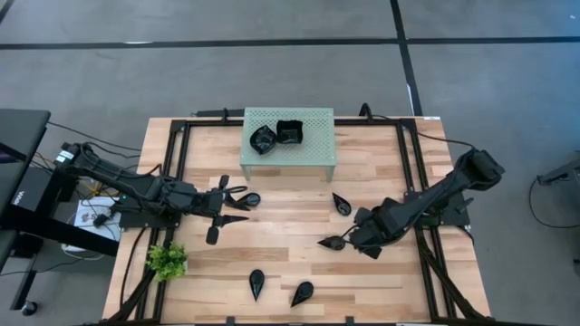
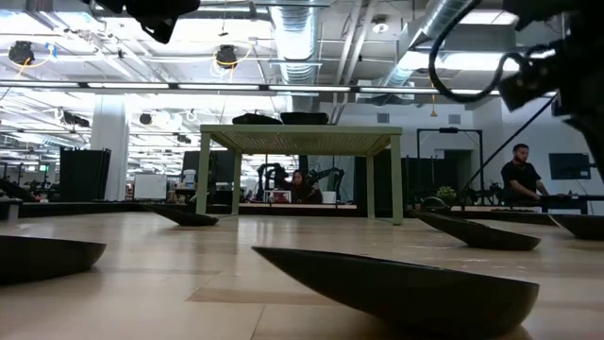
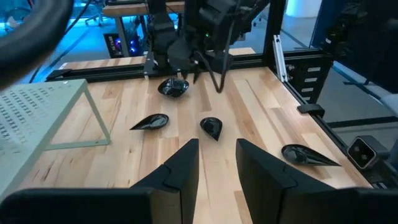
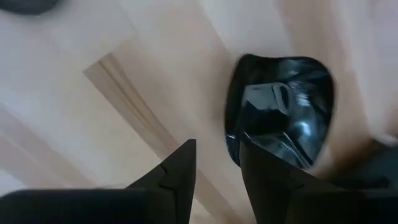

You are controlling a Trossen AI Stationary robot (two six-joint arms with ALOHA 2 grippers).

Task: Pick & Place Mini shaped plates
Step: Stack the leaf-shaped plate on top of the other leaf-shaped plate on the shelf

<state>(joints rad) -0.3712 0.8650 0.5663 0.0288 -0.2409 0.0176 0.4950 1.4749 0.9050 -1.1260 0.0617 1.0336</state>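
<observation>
Right tool hovering above teardrop plate, lower centre, fingers apart, not clamping. Plate looking glossy, slippery, brittle; thin rim seeming best hold.

Glossy black mini shaped plates: five teardrops scattered on table, two side by side atop rack.
</observation>
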